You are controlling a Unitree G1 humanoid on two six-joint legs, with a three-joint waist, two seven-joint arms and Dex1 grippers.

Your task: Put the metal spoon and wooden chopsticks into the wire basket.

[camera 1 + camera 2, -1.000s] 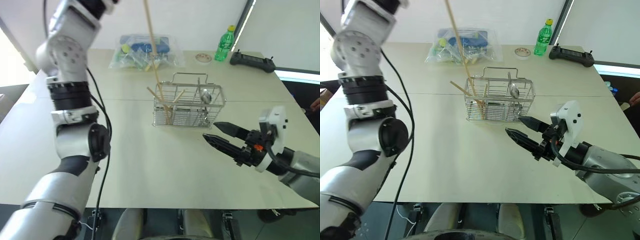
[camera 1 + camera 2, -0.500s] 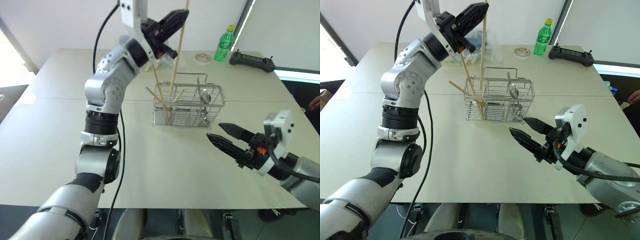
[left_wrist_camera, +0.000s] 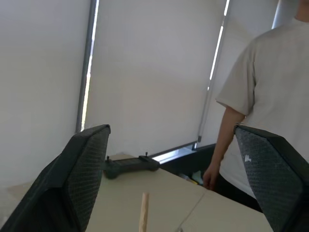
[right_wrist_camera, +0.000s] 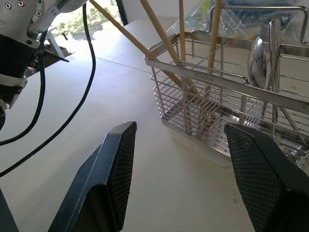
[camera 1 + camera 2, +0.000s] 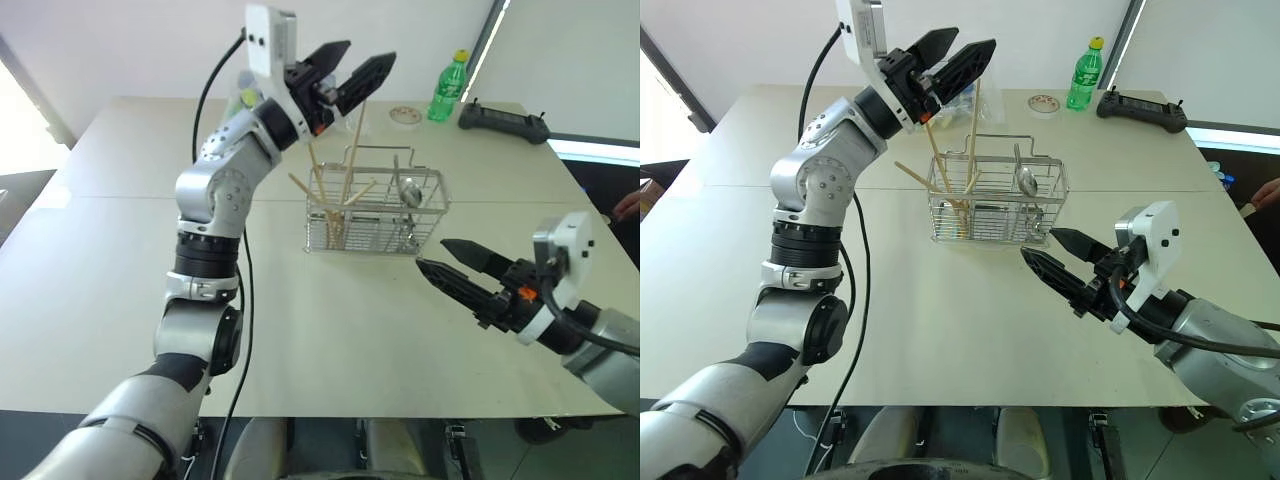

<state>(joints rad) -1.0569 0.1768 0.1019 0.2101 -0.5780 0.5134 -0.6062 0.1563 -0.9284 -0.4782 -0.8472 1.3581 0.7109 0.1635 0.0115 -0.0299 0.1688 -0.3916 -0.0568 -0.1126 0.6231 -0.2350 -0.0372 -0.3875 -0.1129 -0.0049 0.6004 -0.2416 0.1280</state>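
Observation:
The wire basket (image 5: 372, 224) stands on the pale table past its middle. Several wooden chopsticks (image 5: 349, 152) lean inside its left compartments, tops sticking out; they also show close up as chopsticks (image 4: 166, 38). The metal spoon (image 5: 410, 190) stands bowl-up in the right part of the basket, also seen as the spoon (image 4: 256, 55). My left gripper (image 5: 370, 52) hangs open just above the chopstick tops, holding nothing; one stick tip (image 3: 143, 217) pokes up between its fingers (image 3: 82, 169). My right gripper (image 5: 431, 253) is open and empty, level, just in front of the basket's right end.
A green bottle (image 5: 450, 88), a tape roll (image 5: 405, 116) and a black controller (image 5: 505, 122) sit at the table's far right. A clear plastic bag (image 5: 985, 88) lies behind the basket. A person (image 3: 270, 96) stands beyond the far right corner.
My left gripper has opened and let go of the long chopstick, which has dropped into the basket beside the others. The left arm came down over the basket. The right gripper stayed put.

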